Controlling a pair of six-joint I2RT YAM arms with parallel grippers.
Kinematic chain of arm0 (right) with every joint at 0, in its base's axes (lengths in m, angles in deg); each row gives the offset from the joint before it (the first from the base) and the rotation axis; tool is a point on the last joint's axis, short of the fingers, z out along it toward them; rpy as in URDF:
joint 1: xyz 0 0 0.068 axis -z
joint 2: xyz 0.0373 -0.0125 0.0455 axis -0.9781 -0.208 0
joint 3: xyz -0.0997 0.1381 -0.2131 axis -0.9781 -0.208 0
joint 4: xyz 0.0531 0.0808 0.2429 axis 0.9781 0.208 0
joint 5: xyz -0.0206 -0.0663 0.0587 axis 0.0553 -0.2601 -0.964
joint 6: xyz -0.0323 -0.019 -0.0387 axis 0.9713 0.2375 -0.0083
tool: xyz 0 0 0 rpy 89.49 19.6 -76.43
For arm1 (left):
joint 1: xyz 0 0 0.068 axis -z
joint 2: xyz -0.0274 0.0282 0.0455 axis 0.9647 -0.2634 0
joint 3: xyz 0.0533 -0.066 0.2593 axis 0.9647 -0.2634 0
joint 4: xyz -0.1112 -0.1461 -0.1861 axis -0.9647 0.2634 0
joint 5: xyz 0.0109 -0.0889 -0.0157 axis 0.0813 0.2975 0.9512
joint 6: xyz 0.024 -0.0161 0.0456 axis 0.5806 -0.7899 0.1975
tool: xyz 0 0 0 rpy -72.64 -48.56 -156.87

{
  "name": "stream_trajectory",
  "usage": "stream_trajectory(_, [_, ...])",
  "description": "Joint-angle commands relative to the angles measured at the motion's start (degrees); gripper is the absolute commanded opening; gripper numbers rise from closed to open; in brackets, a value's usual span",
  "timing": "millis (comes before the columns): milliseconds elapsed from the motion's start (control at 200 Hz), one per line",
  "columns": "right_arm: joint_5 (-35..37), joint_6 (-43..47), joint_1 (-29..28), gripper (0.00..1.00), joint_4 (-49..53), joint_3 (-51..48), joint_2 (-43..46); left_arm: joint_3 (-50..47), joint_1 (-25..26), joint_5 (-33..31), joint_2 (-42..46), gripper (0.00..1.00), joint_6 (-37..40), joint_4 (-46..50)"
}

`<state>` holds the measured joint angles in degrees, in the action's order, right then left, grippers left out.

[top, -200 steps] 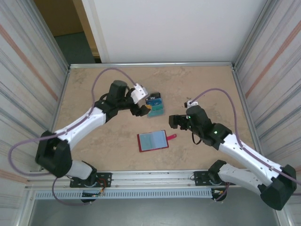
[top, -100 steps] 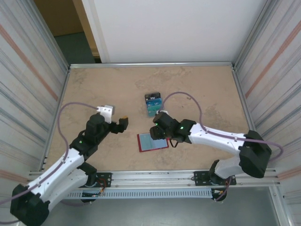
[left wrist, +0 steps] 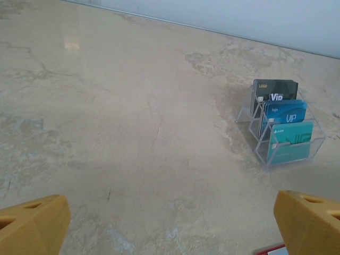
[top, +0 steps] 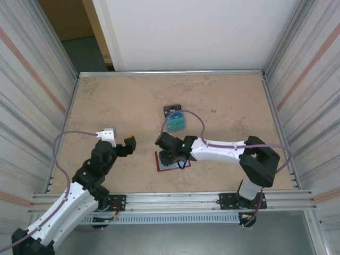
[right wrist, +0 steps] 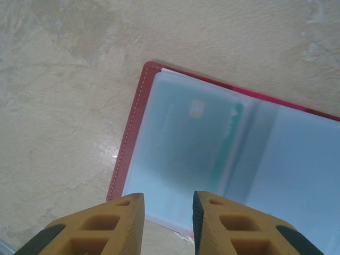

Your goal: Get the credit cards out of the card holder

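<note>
Viewing from top: shows red card holder [top: 181,164] lying open near front middle of table [top: 234,106], right gripper [top: 168,157] over its left part, left gripper [top: 129,143] just to the left, off it. Shows credit cards [top: 174,118] standing farther back.
Left wrist: sees fingers [left wrist: 32,226] spread wide, nothing between; cards upright in clear rack [left wrist: 263,151] ahead right.
Right wrist: finds fingers [right wrist: 106,228] nearly together over sleeve edge, teal card [right wrist: 212,138] inside; gripping or not, cannot tell.
</note>
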<state>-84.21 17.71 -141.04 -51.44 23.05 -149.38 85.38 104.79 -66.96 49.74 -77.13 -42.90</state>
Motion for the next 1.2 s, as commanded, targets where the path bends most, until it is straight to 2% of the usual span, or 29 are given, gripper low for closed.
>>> stream_trajectory(0, [-1.70, 0.80, -0.59, 0.30, 1.49, 2.31, -1.89, 0.11, -0.40, -1.59, -1.35, 0.99, -1.36, 0.09])
stream_trajectory(115, [-2.66, 1.14, -1.02, 0.31, 1.48, 3.28, -3.72, 0.44, -0.36, -1.28, -3.03, 0.99, -1.64, -0.13])
stream_trajectory(446, [-2.36, 1.51, -1.80, 0.48, 2.98, 4.81, -7.59, 0.90, -0.39, -0.56, -5.31, 0.99, -1.71, -1.13])
stream_trajectory(972, [-2.40, 1.24, -2.39, 0.56, 2.86, 4.39, -10.54, 1.78, -0.45, 0.71, -8.43, 0.99, -1.41, -2.55])
stream_trajectory(1193, [-1.24, 0.30, -2.78, 0.52, 3.19, 3.44, -11.50, 1.86, -0.45, 0.82, -7.97, 0.99, -1.47, -2.21])
